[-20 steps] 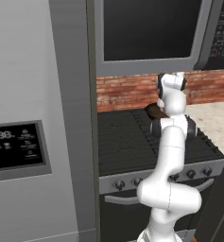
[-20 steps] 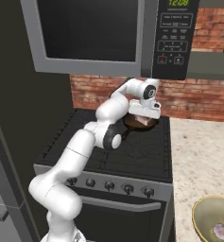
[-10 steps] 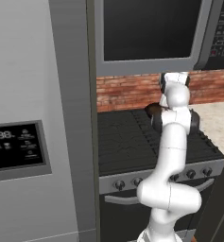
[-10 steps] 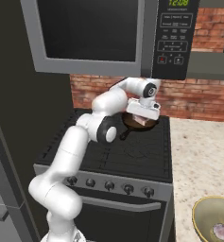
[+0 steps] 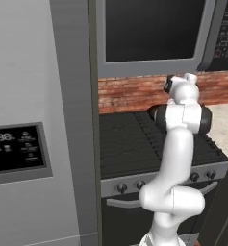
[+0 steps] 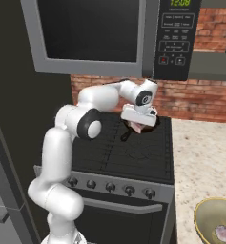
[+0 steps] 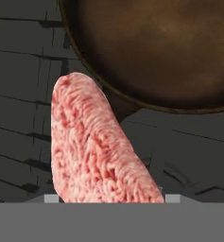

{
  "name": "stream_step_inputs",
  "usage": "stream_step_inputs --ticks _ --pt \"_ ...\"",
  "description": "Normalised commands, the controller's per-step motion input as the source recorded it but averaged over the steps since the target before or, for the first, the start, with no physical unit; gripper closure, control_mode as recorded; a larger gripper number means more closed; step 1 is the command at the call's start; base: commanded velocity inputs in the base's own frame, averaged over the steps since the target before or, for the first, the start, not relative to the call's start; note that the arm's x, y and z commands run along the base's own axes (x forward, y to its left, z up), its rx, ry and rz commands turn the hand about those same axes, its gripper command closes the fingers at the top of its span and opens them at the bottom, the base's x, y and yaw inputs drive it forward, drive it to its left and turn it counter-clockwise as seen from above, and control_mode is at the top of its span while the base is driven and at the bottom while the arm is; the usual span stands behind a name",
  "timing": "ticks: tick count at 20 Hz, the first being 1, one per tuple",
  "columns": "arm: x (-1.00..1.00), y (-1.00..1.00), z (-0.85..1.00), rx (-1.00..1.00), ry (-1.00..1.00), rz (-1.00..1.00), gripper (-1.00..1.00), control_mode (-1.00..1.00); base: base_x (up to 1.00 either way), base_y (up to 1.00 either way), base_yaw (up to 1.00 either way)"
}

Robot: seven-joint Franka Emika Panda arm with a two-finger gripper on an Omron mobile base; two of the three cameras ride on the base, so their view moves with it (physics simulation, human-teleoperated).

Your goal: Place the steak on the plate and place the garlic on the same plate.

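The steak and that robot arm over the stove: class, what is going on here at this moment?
The white robot arm's hand is gripping the raw pink steak and holding it above the black stove top, beside a dark brown pan. The garlic lies in the olive-yellow bowl on the counter to the right. So the steak is lifted but not yet set down, and the garlic is untouched.

We see the arm's elbow swing further left over the stove, while the claw [image 6: 139,127] carries the steak [image 7: 92,146] slightly left.
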Motion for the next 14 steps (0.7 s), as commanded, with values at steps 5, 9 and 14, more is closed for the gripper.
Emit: stream_step_inputs --ticks 5,9,14 --pt "-0.6 0.16 0.1 -0.03 -0.17 0.0 1.0 -1.0 0.0 0.0 0.0" --pt "-0.39 0.08 0.36 -0.05 -0.12 -0.04 1.0 -1.0 0.0 0.0 0.0" --pt "-0.62 0.0 0.4 -0.06 -0.07 -0.09 1.0 -1.0 0.0 0.0 0.0"
